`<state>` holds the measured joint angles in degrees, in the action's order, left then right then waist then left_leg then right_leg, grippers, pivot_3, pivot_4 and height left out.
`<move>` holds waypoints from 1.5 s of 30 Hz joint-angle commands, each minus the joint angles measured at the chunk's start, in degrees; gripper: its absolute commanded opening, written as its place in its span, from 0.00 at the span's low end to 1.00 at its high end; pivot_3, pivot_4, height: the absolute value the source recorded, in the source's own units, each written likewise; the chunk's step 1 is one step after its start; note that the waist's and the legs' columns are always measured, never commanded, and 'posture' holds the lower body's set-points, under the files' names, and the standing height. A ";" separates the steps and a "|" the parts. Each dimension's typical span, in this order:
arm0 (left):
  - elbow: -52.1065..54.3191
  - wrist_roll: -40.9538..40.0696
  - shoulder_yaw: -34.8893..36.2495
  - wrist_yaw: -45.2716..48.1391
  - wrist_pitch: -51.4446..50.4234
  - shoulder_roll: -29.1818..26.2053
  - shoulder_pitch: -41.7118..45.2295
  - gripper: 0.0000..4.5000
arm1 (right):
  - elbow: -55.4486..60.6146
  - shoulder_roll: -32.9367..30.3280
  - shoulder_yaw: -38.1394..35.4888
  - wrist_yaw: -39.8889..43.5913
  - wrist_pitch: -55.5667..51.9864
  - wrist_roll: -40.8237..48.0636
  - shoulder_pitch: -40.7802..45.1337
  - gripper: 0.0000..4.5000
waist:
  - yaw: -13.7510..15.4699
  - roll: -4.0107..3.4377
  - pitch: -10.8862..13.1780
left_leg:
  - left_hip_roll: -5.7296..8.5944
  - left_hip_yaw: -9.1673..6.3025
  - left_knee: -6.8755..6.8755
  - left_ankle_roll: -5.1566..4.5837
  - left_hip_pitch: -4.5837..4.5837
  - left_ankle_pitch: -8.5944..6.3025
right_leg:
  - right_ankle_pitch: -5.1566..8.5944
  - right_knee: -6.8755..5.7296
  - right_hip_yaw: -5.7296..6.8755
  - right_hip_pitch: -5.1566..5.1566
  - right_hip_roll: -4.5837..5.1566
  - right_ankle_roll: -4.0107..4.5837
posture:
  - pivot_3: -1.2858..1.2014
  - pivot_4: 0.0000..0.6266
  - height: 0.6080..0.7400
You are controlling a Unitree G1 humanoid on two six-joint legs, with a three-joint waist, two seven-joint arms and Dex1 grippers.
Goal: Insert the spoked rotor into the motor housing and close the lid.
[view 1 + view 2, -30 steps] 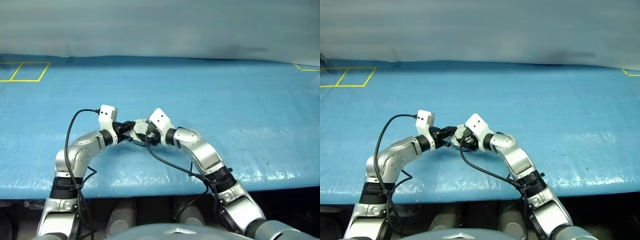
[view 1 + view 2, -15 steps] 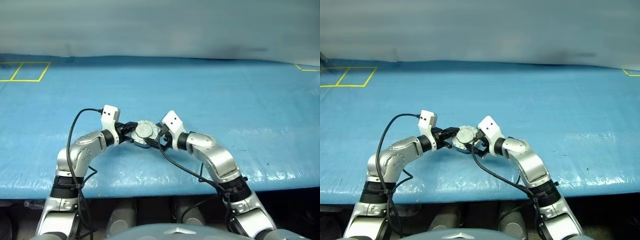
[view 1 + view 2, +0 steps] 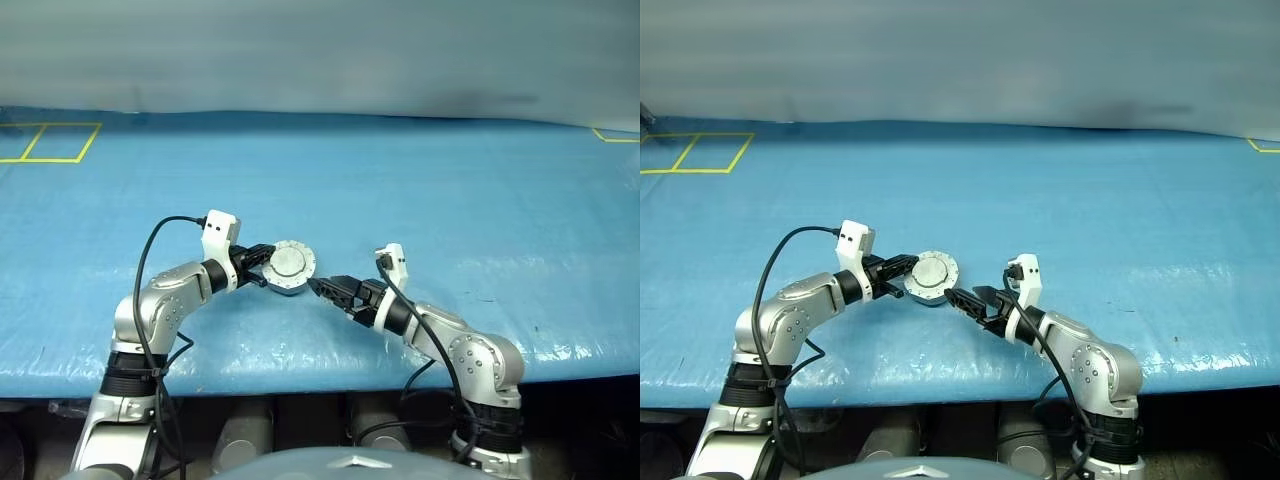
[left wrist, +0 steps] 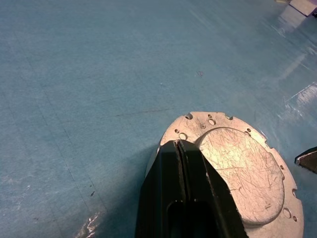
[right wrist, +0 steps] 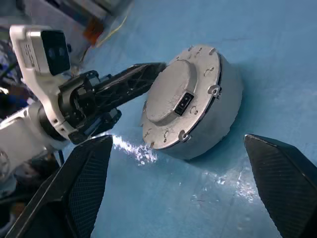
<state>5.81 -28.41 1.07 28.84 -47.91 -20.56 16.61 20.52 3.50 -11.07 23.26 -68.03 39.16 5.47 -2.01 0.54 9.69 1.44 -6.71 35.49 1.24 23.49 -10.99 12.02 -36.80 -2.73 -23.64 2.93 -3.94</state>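
The dull grey lid (image 3: pixel 289 263) sits on top of the round motor housing (image 5: pixel 225 116), which rests on the blue table cover (image 3: pixel 420 200) near the front middle. The spoked rotor is hidden. My left gripper (image 3: pixel 262 268) is shut, its joined fingertips (image 4: pixel 177 145) lying on the lid's rim (image 4: pixel 198 121) at its left side. My right gripper (image 3: pixel 325 288) stands open a little to the right of the housing, apart from it, with nothing between its fingers (image 5: pixel 89 173). In the right wrist view the lid (image 5: pixel 176 104) faces the camera with a small dark slot at the edge of its raised middle.
Yellow tape squares (image 3: pixel 50 143) mark the far left of the table, and a yellow corner (image 3: pixel 612 135) marks the far right. The table's front edge (image 3: pixel 300 378) runs just below both arms. A grey wall (image 3: pixel 320 50) closes the back.
My right gripper has left the lid, opened wide, rolled, and drawn back to the right and toward me. The lid now shows uncovered on the housing. The left gripper has stayed put.
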 commanded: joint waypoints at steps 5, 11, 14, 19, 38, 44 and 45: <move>-0.39 1.00 -1.85 0.75 -0.86 0.08 -1.20 0.00 | -4.75 6.96 -4.52 -10.64 -2.47 6.66 1.68 0.99 | 0.03 -0.06 -0.05 | 0.06 0.03 0.00 -0.02 0.02 -0.01 | 0.00 0.07 0.02 0.01 0.09 -0.01 | 0.52 0.24 1.00; -0.26 1.24 -1.60 1.00 -0.76 -0.01 -1.45 0.00 | -8.99 8.55 -4.50 -15.16 -0.60 13.24 3.18 0.99 | -0.15 -0.08 -0.13 | 0.02 0.03 0.01 -0.02 -0.03 -0.01 | 0.00 0.04 0.04 0.05 0.06 -0.01 | 0.52 0.24 1.00; -0.19 1.30 -1.61 1.02 -0.74 0.08 -1.62 0.00 | -10.70 9.55 -3.66 -16.93 0.79 16.74 4.04 0.99 | -0.20 -0.08 -0.14 | 0.02 0.03 0.00 -0.03 -0.02 -0.01 | 0.00 0.06 0.04 0.04 0.06 -0.01 | 0.52 0.24 1.00; -0.44 1.49 -1.76 1.16 -0.65 0.16 -1.59 0.00 | -13.19 10.25 -0.71 -19.16 3.54 20.65 5.37 0.99 | -0.20 -0.09 -0.14 | 0.02 0.03 -0.02 -0.03 -0.01 -0.01 | 0.00 0.06 0.05 0.03 0.06 0.00 | 0.52 0.24 1.00; -0.93 1.94 -1.77 1.50 -0.38 0.28 -1.64 0.00 | -20.74 9.42 4.53 -20.88 10.79 29.99 4.80 0.42 | -0.24 -0.10 -0.13 | 0.02 0.03 -0.14 -0.04 0.04 -0.01 | 0.00 0.20 0.05 -0.02 0.06 0.00 | 0.52 0.24 1.00; -0.97 2.17 -1.60 1.60 -0.38 0.51 -1.60 0.00 | -20.78 8.16 5.64 -21.02 9.87 30.90 4.17 0.27 | -0.24 -0.10 -0.13 | 0.01 0.03 -0.19 -0.04 0.03 0.00 | 0.01 0.22 0.06 -0.02 0.05 0.00 | 0.52 0.24 1.00; -1.14 2.22 -1.56 1.65 -0.25 0.53 -1.59 0.00 | -20.69 7.84 5.83 -21.04 9.52 30.93 4.02 0.27 | -0.24 -0.10 -0.13 | 0.01 0.03 -0.19 -0.04 0.03 0.00 | 0.01 0.22 0.06 -0.02 0.05 0.00 | 0.52 0.24 1.00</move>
<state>5.34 -26.35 1.69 29.88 -47.05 -20.56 15.85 -1.38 4.57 -9.00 1.67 -57.42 68.36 10.33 -2.26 0.44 9.56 1.45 -6.68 35.29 1.20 23.52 -11.00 12.03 -36.58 -2.67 -23.67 2.98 -3.94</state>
